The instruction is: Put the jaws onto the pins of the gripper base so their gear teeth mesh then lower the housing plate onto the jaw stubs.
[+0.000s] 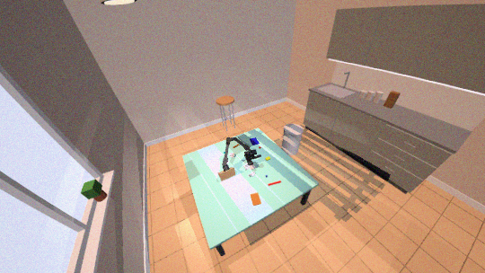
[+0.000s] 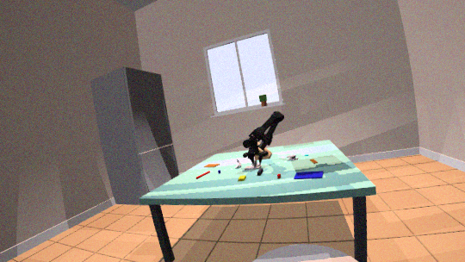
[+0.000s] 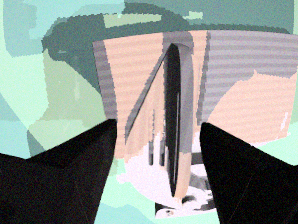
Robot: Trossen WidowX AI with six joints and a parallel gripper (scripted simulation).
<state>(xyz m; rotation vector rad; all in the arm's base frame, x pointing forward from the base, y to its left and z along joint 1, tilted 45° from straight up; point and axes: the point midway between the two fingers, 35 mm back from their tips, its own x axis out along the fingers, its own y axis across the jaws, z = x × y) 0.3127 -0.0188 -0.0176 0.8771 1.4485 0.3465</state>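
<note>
Off from the gripper [image 1: 251,164] [image 2: 256,166] [image 3: 158,123], past the table [image 1: 216,224] [image 2: 258,199] edge, a pale bin [image 1: 292,139] stands on the floor; contents unreadable. Blue tray-like piece [image 1: 254,141] [image 2: 308,175], well apart from the gripper, toward a table corner; too small to tell if it holds anything. Potted plant [image 1: 92,189] [image 2: 263,100] on the sill, far from the gripper: green top in brown pot.

Table edges all well apart from the gripper. Between gripper and nearest edge in exterior view: yellow block [image 1: 268,158] [image 2: 242,177], small red piece [image 1: 260,147] [image 2: 279,176]. Red stick [image 1: 274,183] [image 2: 203,175] and orange block [image 1: 255,198] [image 2: 211,165] lie farther off from the gripper, with table surface between. Tan board [image 1: 226,174] [image 3: 245,85] stands near the gripper, on the arm-base side.

Gripper about half open, gripping nothing. An upright grey-and-tan part [image 3: 185,125], likely the housing plate, shows edge-on between the fingers, gaps both sides in wrist view. Pale parts [image 2: 251,167] [image 3: 145,182] sit below the gripper; can't tell base from jaws, or whether teeth mesh.
</note>
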